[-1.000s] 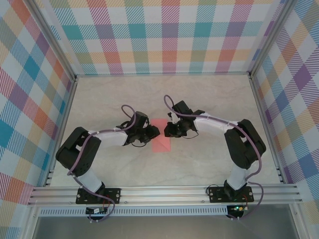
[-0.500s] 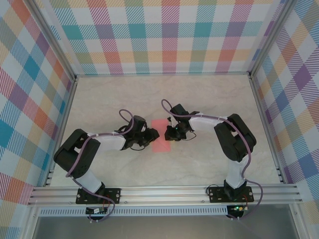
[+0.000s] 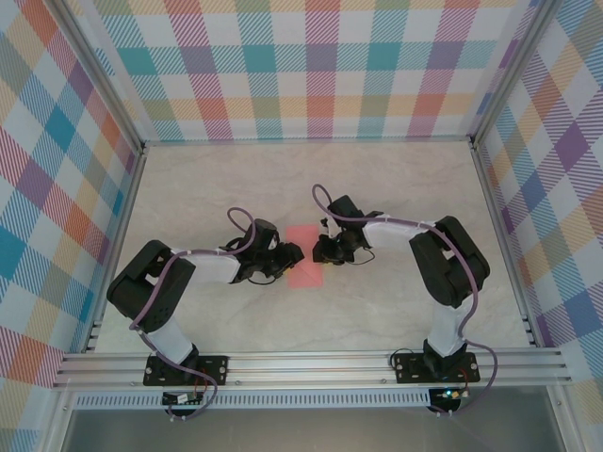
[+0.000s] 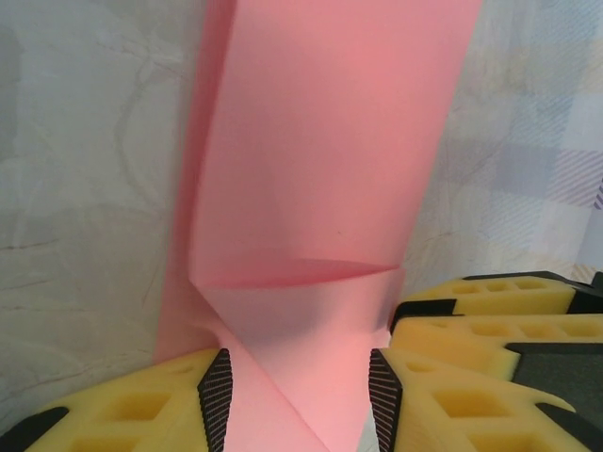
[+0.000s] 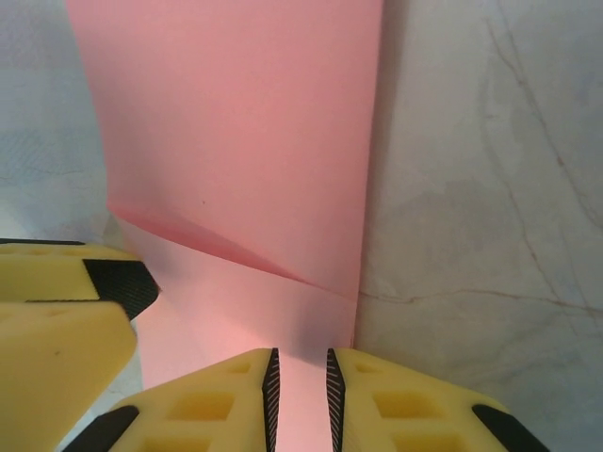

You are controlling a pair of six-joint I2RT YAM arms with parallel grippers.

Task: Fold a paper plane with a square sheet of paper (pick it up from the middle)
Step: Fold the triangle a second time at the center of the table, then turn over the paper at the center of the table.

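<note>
We find folded salmon-pink paper sheet (image 3: pixel 303 268) on surface (image 3: pixel 396 198): left fingers (image 4: pixel 122 405), 9 o'clock, released; right fingers (image 5: pixel 415 405), 3 o'clock, barely parted.

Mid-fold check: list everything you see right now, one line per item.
sheet of paper: one, salmon pink, folded into a strip, mid-table between the grippers
table: one, pale marbled beige, under everything
walls: three, pastel plaid, back and both sides
frame rail: one, silver metal, near edge, carrying both arm bases
left arm: one, black and white, reaching to the paper's left edge
right arm: one, black and white, reaching to its right edge
left gripper: one, yellow with black pads, jaws apart, paper between
right gripper: one, same colours, jaws nearly together over the paper, grip unclear
</note>
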